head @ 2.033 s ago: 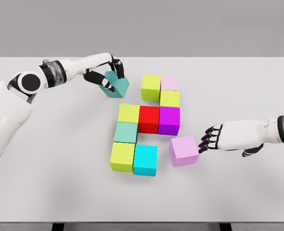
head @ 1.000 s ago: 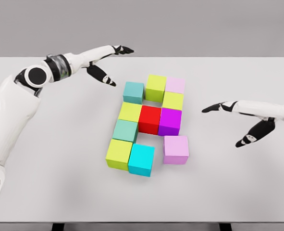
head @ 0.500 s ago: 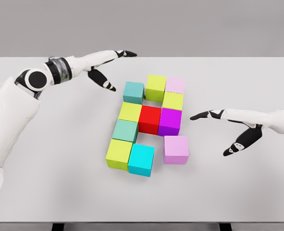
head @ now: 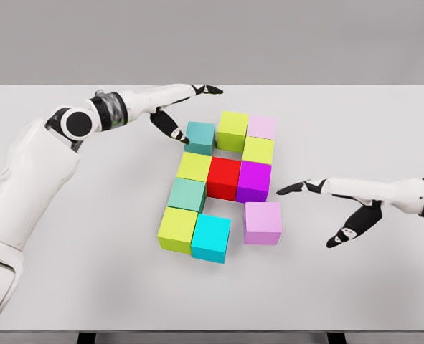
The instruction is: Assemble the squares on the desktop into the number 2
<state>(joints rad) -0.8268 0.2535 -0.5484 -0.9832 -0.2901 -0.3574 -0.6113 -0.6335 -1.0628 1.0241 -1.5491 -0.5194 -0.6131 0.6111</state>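
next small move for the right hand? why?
Probably nudge the light purple block left against the cyan block. A gap shows between them, so the bottom row of the 2 looks unclosed, while the rest of the blocks sit packed together. The right hand hovers open just to that block's right, holding nothing, so a short leftward push seems the easiest fix.

Bright, even light floods the white table [head: 68,287] from overhead, no glare anywhere. Soft, faint shadows pool beneath the cluster of cubes [head: 222,186], spreading toward six o'clock. Everything is rendered sharp edge to edge: no blur, no visible bending at the borders, colours fully saturated.
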